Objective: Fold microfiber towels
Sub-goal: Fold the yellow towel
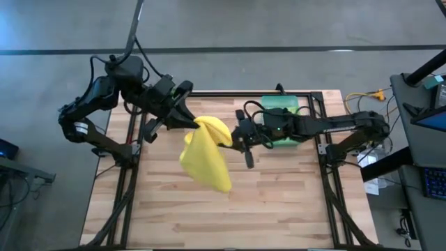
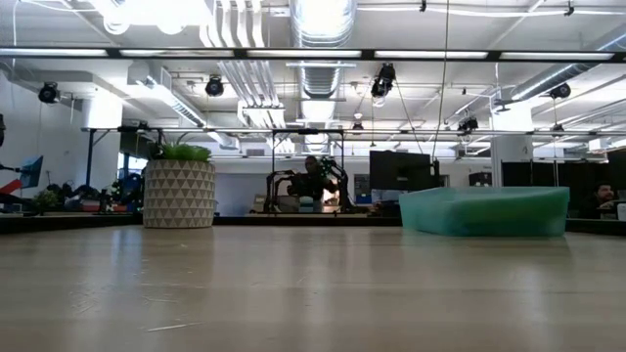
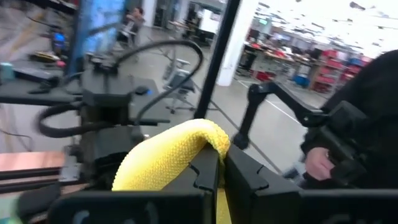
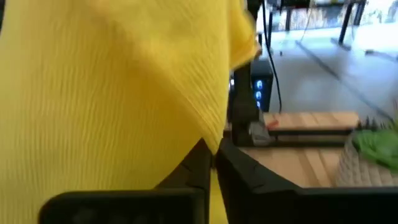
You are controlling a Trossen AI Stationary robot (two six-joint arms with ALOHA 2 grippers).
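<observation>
The bright yellow towel (image 1: 207, 159) hangs in the air between my two grippers over the far middle of the table. My left gripper (image 1: 193, 123) is shut on its upper left part, and my right gripper (image 1: 232, 138) is shut on its upper right part. The towel fills most of the right wrist view (image 4: 112, 93) and bulges over the fingers in the left wrist view (image 3: 168, 155). It does not show in the low view. The green bin (image 1: 284, 111) lies under my right arm, with a lime green cloth (image 4: 378, 146) in it. The teal towel is out of view. My left gripper pinches a bunched fold of the yellow towel (image 3: 208, 140) between its two fingers, coming from the table's far left, nearly level. The cloth humps up above the fingers, and the rest hangs below, clear of the table. My right gripper pinches the yellow towel at the right edge of the hanging cloth (image 4: 214, 142) between its two fingers, coming level from the table's right. The cloth drapes slack to one side of the fingers, clear of the table.
The green bin also shows in the low view (image 2: 484, 211) at the far right of the table. Bare wooden tabletop (image 1: 230, 216) lies toward the near edge. A patterned planter (image 2: 179, 194) stands on the table, and people stand in the room beyond the table.
</observation>
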